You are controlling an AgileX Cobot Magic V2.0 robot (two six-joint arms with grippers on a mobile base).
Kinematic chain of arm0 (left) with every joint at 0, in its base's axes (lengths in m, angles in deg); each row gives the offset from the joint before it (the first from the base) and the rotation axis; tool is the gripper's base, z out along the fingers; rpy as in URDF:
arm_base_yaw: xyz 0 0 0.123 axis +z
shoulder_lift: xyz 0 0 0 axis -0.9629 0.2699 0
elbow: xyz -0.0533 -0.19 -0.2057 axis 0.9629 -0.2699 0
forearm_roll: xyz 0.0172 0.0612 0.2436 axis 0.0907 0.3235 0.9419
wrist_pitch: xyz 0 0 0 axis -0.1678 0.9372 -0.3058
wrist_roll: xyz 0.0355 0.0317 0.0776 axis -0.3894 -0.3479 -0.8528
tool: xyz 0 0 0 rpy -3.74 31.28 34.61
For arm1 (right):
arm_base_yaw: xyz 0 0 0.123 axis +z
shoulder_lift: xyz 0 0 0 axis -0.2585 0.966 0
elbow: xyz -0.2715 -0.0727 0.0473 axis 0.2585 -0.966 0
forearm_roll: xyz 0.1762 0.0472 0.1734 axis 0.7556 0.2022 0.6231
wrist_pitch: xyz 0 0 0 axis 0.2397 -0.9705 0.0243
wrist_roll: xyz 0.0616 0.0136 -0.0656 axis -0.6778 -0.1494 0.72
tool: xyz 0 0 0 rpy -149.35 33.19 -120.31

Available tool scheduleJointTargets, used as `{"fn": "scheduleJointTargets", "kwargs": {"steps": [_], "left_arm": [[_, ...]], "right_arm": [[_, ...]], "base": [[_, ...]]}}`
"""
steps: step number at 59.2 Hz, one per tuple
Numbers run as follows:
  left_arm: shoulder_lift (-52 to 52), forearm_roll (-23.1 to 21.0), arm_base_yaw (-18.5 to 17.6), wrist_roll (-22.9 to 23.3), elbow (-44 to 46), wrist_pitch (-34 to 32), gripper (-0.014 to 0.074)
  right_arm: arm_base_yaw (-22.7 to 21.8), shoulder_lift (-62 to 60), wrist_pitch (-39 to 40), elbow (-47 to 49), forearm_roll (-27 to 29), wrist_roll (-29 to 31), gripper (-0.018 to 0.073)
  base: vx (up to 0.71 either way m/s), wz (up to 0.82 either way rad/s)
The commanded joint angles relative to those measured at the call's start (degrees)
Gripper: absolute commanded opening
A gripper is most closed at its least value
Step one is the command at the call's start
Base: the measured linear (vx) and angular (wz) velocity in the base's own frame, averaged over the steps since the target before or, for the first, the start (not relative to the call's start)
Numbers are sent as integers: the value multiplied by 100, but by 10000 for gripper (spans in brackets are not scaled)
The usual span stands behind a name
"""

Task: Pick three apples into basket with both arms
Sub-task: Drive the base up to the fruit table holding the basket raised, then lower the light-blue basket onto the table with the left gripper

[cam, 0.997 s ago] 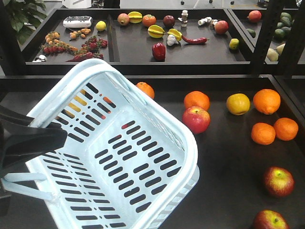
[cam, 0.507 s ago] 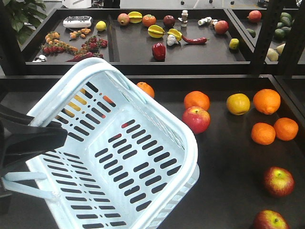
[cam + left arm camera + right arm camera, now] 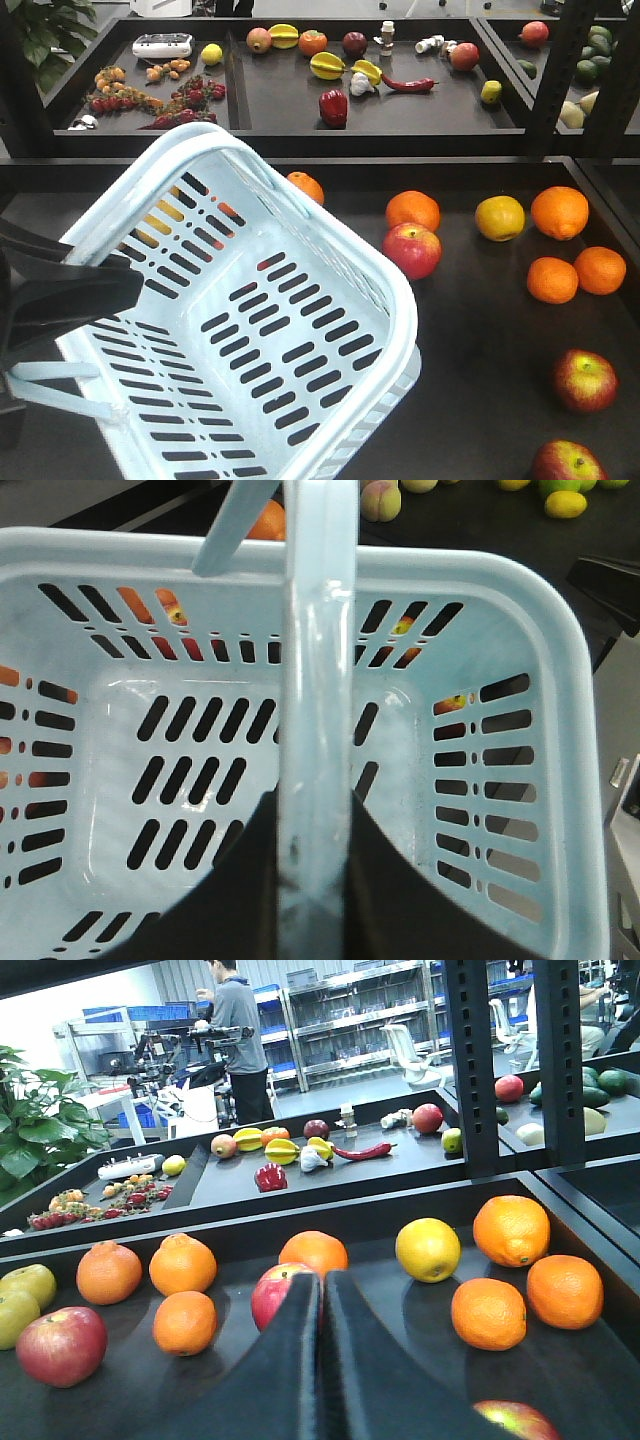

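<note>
Basket (image 3: 405, 320): pale blue, tilted, taking up the left of the front view with its slotted floor exposed. Left gripper (image 3: 318, 810): at the basket's near-left side, both black fingers (image 3: 400, 900) clamped on the basket's thin handle (image 3: 320, 630), which runs up between them across the opening. Right gripper (image 3: 322, 1295): fingers pressed together, nothing held; its place relative to the basket cannot be told. All three apples lie outside the basket. First apple (image 3: 411, 250): just beside the basket's right rim, toward the far corner; contact cannot be confirmed. Second apple (image 3: 584, 380) and third apple (image 3: 567, 462): well apart from the basket, to its right, toward the near edge. One orange (image 3: 305, 187): partly hidden behind the basket's far rim. Further oranges (image 3: 559, 212) and a yellow fruit (image 3: 499, 218): farther right of the basket.
</note>
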Motion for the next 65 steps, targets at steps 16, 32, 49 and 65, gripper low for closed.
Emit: {"fn": "scheduleJointTargets", "kwargs": {"steps": [16, 32, 49, 65], "left_arm": [[566, -934, -20, -42, 438, -782, -6], [1987, -1543, -20, -1326, 1495, 28, -6], [3935, -1761, -20, -1926, 3032, 1061, -6], [5035, -1720, -20, -2343, 3625, 1159, -6]], "right_arm": [[-32, -67, 407, -81, -70, 21, -9], [-32, -67, 407, -81, -70, 21, -9], [-32, -67, 407, -81, -70, 21, -9], [-32, -67, 407, -81, -70, 21, -9]], "base": [[0, 0], [0, 0], [0, 0], [0, 0]]}}
